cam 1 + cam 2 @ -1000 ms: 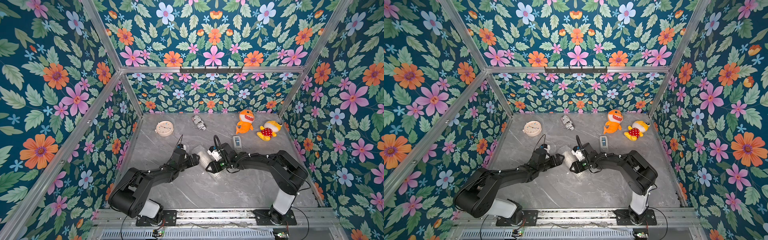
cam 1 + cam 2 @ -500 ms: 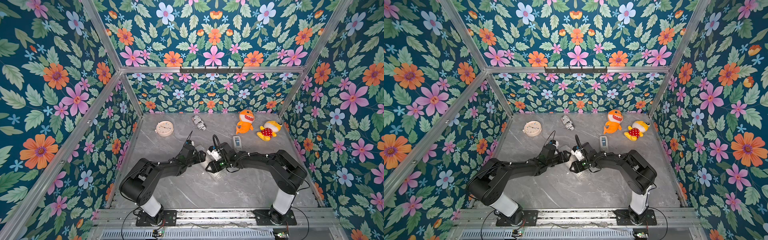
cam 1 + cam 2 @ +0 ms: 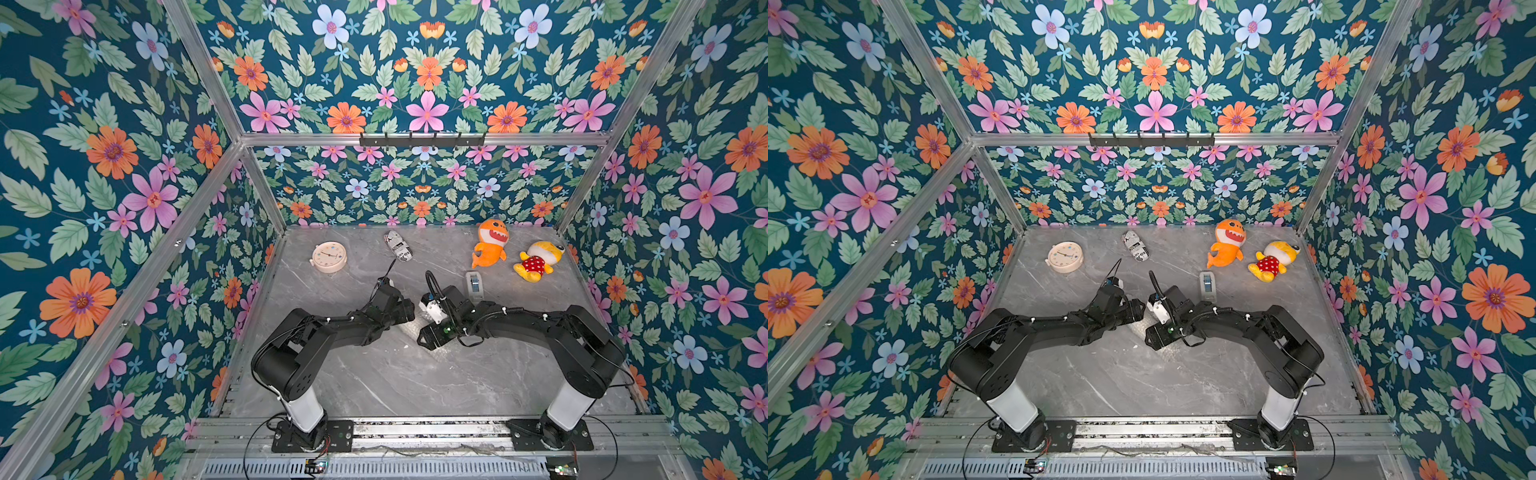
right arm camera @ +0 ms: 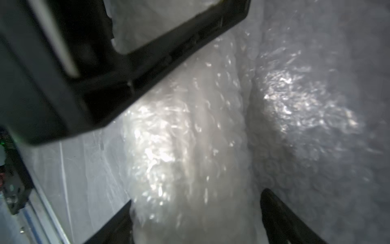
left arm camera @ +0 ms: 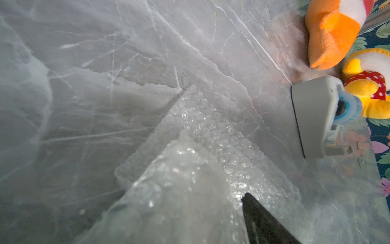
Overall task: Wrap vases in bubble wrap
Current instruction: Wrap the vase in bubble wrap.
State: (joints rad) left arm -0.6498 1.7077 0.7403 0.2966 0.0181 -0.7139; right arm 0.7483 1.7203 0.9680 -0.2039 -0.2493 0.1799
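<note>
Right end effector (image 4: 196, 196) stands spread, its fingers either side of the vase (image 4: 179, 137), which lies rolled in bubble wrap (image 5: 211, 131) at mid-desk (image 3: 374, 374). Left end effector (image 3: 407, 311) meets the wrap's raised fold; its grip cannot be told. A tape dispenser (image 5: 312, 116) sits nearby.

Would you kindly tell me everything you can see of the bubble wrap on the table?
The bubble wrap is a clear, whitish-shiny plastic sheet covered in small round bubbles. It lies on the grey marble table, near its middle. One corner lies flat on the table; the rest bulges up into a roll, and what is inside cannot be made out. The right gripper straddles the roll, one dark finger on each side. Both top views show almost none of it.
</note>
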